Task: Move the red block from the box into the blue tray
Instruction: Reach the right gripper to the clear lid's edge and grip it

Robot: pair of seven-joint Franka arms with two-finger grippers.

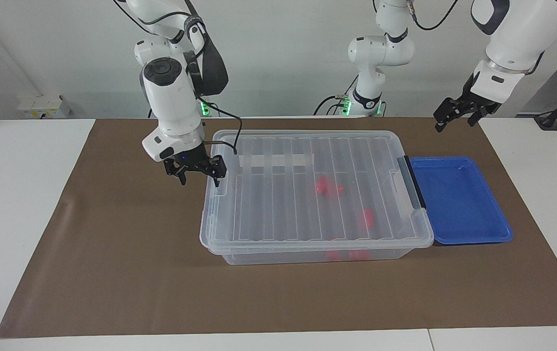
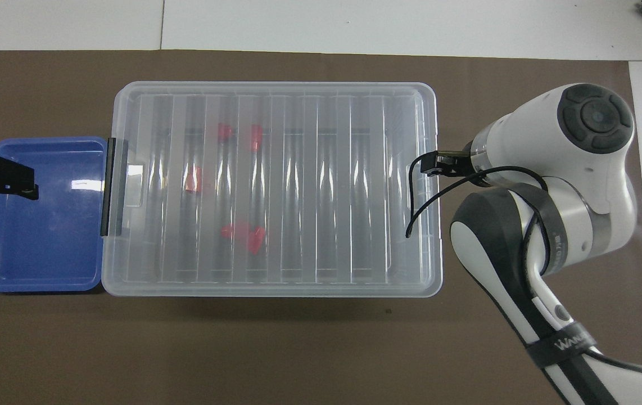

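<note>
The clear box (image 1: 259, 214) lies on the brown mat with its ribbed lid on. Several small red pieces show through the lid (image 1: 328, 187) (image 2: 245, 233); I cannot tell which one is the red block. The blue tray (image 1: 459, 204) (image 2: 45, 236) is empty and lies against the box's end that has the black clip handle (image 1: 415, 183). My right gripper (image 1: 199, 178) is open and empty, low beside the box's other end, at the lid's edge. My left gripper (image 1: 455, 119) (image 2: 0, 177) is open and empty, held high over the tray's outer end.
The brown mat (image 1: 112, 253) covers the table's middle, with white tabletop (image 1: 15, 195) at both ends. The right arm's wrist and cable (image 2: 557, 185) hang over the mat beside the box.
</note>
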